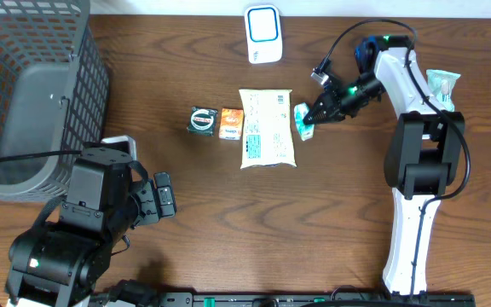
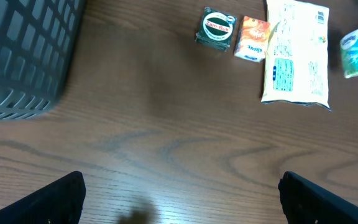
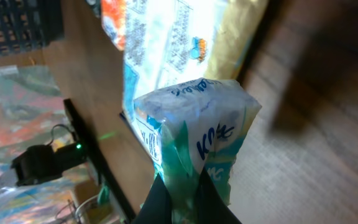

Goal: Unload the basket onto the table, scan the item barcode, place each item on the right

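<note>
Tissue packet (image 1: pixel 303 124) is clamped in the right gripper (image 3: pixel 178 200), fingers shut on it, just right of the cream pouch (image 1: pixel 267 128) at mid-table; the grasp is judged made; next, its barcode is to be turned toward the white scanner (image 1: pixel 262 34) at the far edge; the left gripper (image 2: pixel 182 199) is spread wide, empty.

overhead and wrists sharing tissue pack (image 1: pixel 303 123)

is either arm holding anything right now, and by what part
The right gripper pinches the small teal-and-white plastic tissue packet by the plastic at one end. The left gripper is open, holding nothing.
</note>
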Robot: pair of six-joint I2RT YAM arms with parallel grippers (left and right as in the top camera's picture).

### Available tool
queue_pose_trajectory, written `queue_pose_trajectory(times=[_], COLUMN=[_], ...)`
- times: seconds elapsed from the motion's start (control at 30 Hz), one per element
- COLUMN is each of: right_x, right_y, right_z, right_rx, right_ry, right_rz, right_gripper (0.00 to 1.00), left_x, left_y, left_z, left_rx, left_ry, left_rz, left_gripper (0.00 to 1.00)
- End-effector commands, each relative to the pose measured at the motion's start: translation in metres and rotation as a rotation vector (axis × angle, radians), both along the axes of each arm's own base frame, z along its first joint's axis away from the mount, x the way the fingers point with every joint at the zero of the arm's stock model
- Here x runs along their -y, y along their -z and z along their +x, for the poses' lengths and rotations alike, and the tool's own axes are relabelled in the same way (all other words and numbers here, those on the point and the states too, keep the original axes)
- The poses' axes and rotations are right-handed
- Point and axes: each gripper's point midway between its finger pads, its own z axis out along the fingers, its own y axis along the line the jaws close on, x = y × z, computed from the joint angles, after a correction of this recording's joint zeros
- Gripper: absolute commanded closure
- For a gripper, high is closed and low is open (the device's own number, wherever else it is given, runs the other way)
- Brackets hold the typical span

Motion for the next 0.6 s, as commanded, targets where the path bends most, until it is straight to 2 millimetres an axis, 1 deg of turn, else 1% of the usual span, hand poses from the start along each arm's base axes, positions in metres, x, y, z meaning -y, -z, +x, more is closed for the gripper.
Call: queue_pose_trajectory(times=[0.0, 0.13, 0.2, 0.23, 0.27, 0.3, 0.33, 0.37, 0.4, 0.47, 0.5, 0.53, 0.57], right_x=[0.004, 0.025, 0.034, 0.038, 0.042, 0.047, 0.052, 0.059, 0.068, 0.080, 0.083, 0.084, 0.084], right_y=[0.015, 0.038, 0.040, 0.040, 0.039, 0.040, 0.041, 0.044, 0.048, 0.050, 0.049, 0.047, 0.044], right_z=[-0.004, -0.006, -0.006, -0.006, -0.005, -0.005, -0.006, -0.006, -0.007, -0.007, -0.007, -0.007, -0.007], right_rx=[-0.020, -0.075, -0.083, -0.088, -0.092, -0.096, -0.103, -0.117, -0.136, -0.166, -0.179, -0.190, -0.197], right_ry=[0.024, 0.084, 0.104, 0.113, 0.122, 0.133, 0.139, 0.153, 0.172, 0.211, 0.227, 0.238, 0.241], right_rz=[0.016, -0.068, -0.076, -0.076, -0.076, -0.080, -0.092, -0.122, -0.161, -0.206, -0.208, -0.206, -0.199], right_gripper=[0.99, 0.99, 0.99, 0.96, 0.89, 0.73, 0.54, 0.47, 0.48, 0.55, 0.62, 0.64, 0.69], left_x=[-0.001, -0.001, -0.001, -0.001, -0.001, -0.001, -0.001, -0.001, -0.001, -0.001, -0.001, -0.001, -0.001], left_y=[0.000, 0.000, 0.000, 0.000, 0.000, 0.000, 0.000, 0.000, 0.000, 0.000, 0.000, 0.000, 0.000], left_z=[0.000, 0.000, 0.000, 0.000, 0.000, 0.000, 0.000, 0.000, 0.000, 0.000, 0.000, 0.000, 0.000], left_rx=[0.002, 0.002, 0.002, 0.002, 0.002, 0.002, 0.002, 0.002, 0.003, 0.002, 0.002, 0.002, 0.002], left_ry=[-0.001, -0.001, -0.001, -0.001, -0.001, -0.001, -0.001, -0.001, -0.001, -0.001, -0.001, -0.001, -0.001], left_rz=[0.002, 0.002, 0.002, 0.002, 0.002, 0.002, 0.002, 0.002, 0.002, 0.002, 0.002, 0.002, 0.002], left_gripper=[0.02, 0.02, 0.02, 0.02, 0.02, 0.02, 0.02, 0.02, 0.02, 0.02, 0.02, 0.02, 0.02])
